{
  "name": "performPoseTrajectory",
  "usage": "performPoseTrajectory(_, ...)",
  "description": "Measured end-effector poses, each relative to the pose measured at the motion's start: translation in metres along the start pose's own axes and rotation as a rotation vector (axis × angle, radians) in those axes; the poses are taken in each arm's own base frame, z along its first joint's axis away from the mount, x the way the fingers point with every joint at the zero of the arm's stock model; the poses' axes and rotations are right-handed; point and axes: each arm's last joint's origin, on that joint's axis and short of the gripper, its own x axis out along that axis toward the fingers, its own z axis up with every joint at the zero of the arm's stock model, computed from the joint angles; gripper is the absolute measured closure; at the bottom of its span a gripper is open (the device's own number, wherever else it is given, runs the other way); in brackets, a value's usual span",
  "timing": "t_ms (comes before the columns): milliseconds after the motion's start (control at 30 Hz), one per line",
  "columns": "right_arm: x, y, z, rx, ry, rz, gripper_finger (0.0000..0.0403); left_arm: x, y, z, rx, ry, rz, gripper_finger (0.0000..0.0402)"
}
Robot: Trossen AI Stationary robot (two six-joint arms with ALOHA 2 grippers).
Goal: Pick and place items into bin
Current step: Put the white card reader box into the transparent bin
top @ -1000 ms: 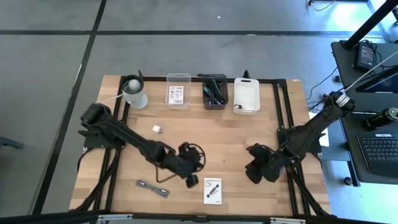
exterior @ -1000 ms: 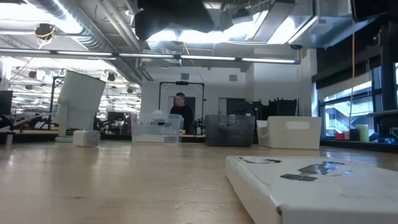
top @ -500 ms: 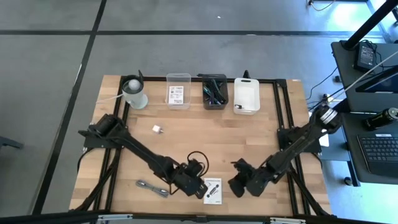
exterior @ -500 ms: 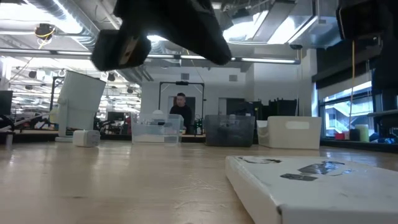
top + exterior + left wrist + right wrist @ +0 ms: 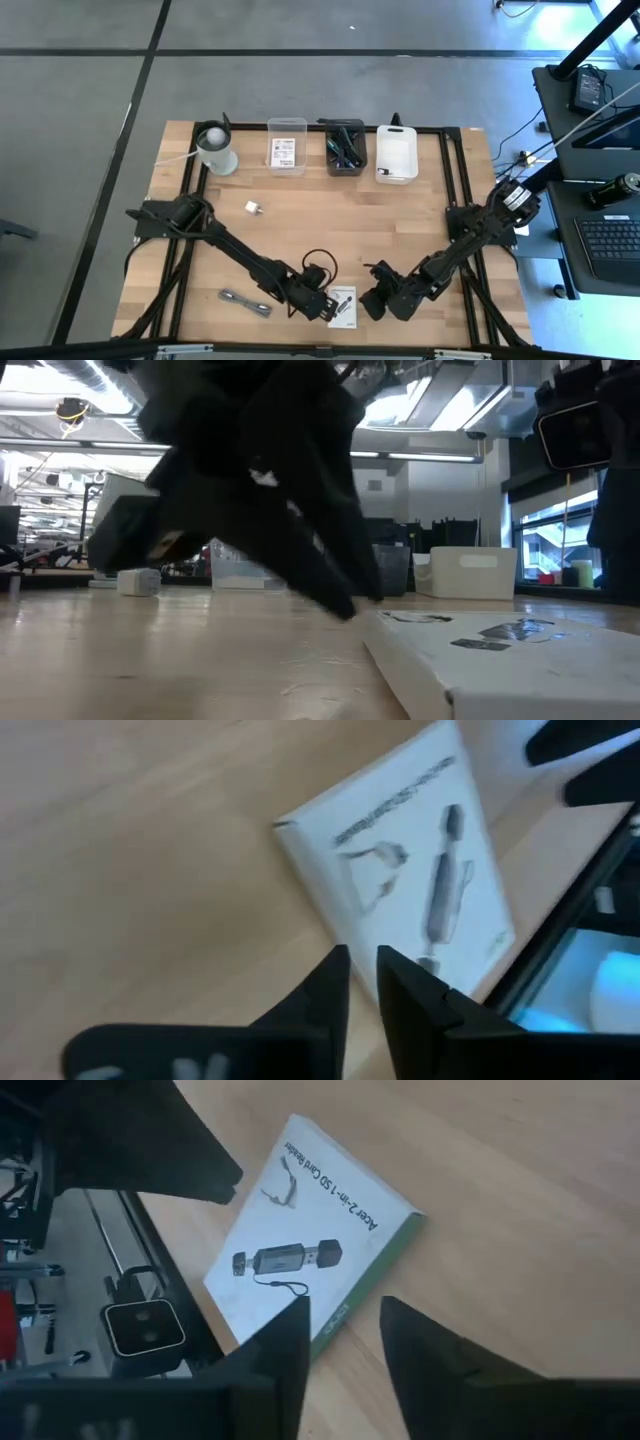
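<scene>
A white card box printed with a black stick-shaped device lies flat near the table's near edge (image 5: 343, 306), (image 5: 500, 660), (image 5: 400, 870), (image 5: 300, 1250). My left gripper (image 5: 324, 302), (image 5: 360, 965) is low at the box's left edge, with only a slit between its fingers; in the low view its tip (image 5: 345, 605) is just beside the box's corner. My right gripper (image 5: 373, 300), (image 5: 345, 1320) hovers to the right of the box, its fingers a little apart. A grey strip (image 5: 245, 302) lies left of the box. A small white object (image 5: 253, 207) sits mid-table. My left gripper has its fingertips (image 5: 335, 965) at the box's left edge (image 5: 300, 850), slanting down from the table's left. I cannot tell whether they touch the box, which lies flat on the table.
Along the far edge stand a pale cup (image 5: 216, 150), a clear bin holding a printed card (image 5: 287, 146), a dark bin holding dark items (image 5: 346, 148) and a white bin (image 5: 396, 153). Bare wood lies between the bins and the grippers. A desk with a keyboard stands to the right.
Both grippers have moved toward the near edge and closed in on the white box, the left one from the left and downward, the right one from the right. The box has stayed where it was.
</scene>
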Motion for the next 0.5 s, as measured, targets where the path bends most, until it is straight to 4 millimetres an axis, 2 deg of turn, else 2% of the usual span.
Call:
performPoseTrajectory(233, 0.01, -0.007, -0.004, -0.009, -0.001, -0.023, 0.0232, 0.013, 0.005, -0.003, -0.038, -0.005, 0.009, 0.031)
performPoseTrajectory(500, 0.028, -0.011, -0.011, 0.057, 0.034, 0.005, 0.0226, 0.015, 0.007, -0.001, -0.033, -0.006, 0.016, 0.0316)
